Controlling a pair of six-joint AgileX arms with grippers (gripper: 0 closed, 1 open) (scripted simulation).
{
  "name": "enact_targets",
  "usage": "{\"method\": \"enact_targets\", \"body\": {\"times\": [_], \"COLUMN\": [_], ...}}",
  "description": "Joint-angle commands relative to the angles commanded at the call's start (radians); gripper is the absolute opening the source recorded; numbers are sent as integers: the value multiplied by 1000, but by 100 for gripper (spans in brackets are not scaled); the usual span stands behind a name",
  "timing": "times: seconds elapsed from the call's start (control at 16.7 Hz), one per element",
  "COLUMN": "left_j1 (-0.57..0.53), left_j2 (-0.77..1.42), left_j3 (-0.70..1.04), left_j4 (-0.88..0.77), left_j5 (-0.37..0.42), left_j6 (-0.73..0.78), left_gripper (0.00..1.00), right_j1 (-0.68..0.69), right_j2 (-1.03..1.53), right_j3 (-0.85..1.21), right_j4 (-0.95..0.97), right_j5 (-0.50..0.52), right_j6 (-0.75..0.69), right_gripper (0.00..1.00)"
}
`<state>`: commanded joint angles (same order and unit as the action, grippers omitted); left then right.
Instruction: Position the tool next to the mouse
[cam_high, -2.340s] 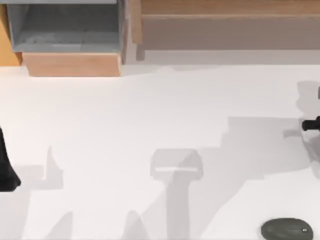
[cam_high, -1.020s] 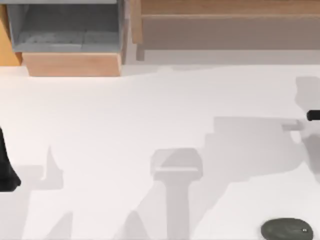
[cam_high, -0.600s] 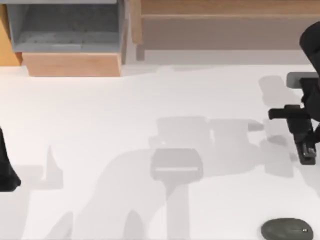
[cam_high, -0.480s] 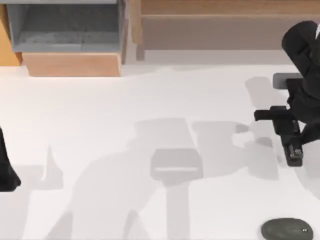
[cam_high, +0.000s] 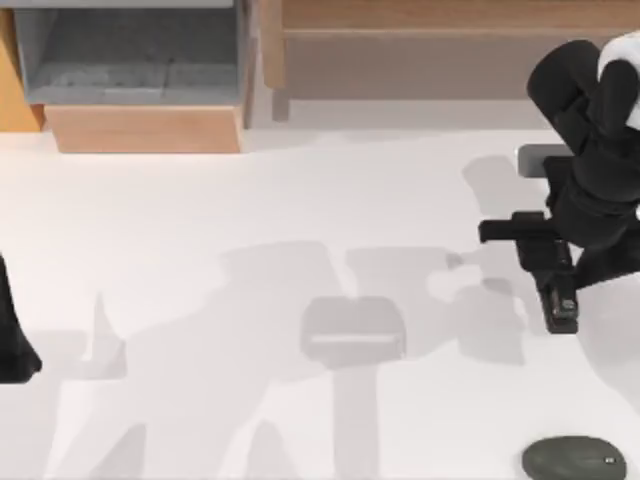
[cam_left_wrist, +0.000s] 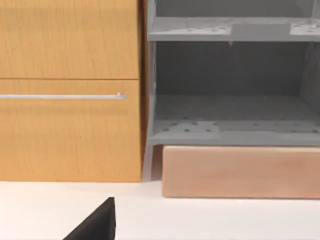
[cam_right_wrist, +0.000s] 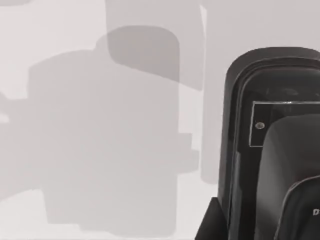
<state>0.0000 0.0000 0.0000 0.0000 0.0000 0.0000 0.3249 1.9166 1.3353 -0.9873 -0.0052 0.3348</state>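
at the far left edge of the top view, the left gripper (cam_high: 12, 340) sits parked low on the table (cam_high: 200, 220); i cannot tell whether its claw is apart or together. across the upper left, a grey open shelf unit (cam_high: 130, 60) stands on a wooden block (cam_high: 145, 128). at the right, the right gripper (cam_high: 560, 305) hangs above the table, carrying what looks like a black stapler; whether the claw is clamped on it i cannot tell. at lower right lies the mouse (cam_high: 574, 460), well apart from that claw and below it in the frame. to do this step well, i judge the arm should travel down-frame, keep the tool level, and lower it just beside the mouse without nudging it.
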Motion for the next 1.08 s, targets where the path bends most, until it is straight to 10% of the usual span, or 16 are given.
{"method": "enact_targets", "body": {"times": [1.08], "left_j1": [0], "left_j2": [0], "left_j3": [0], "left_j4": [0], "left_j5": [0], "left_j6": [0], "left_gripper": [100], "right_j1": [-1], "right_j2": [35], "right_j3": [-12], "right_j4": [9], "right_j5": [-66], "right_j6": [8], "right_gripper": [0]}}
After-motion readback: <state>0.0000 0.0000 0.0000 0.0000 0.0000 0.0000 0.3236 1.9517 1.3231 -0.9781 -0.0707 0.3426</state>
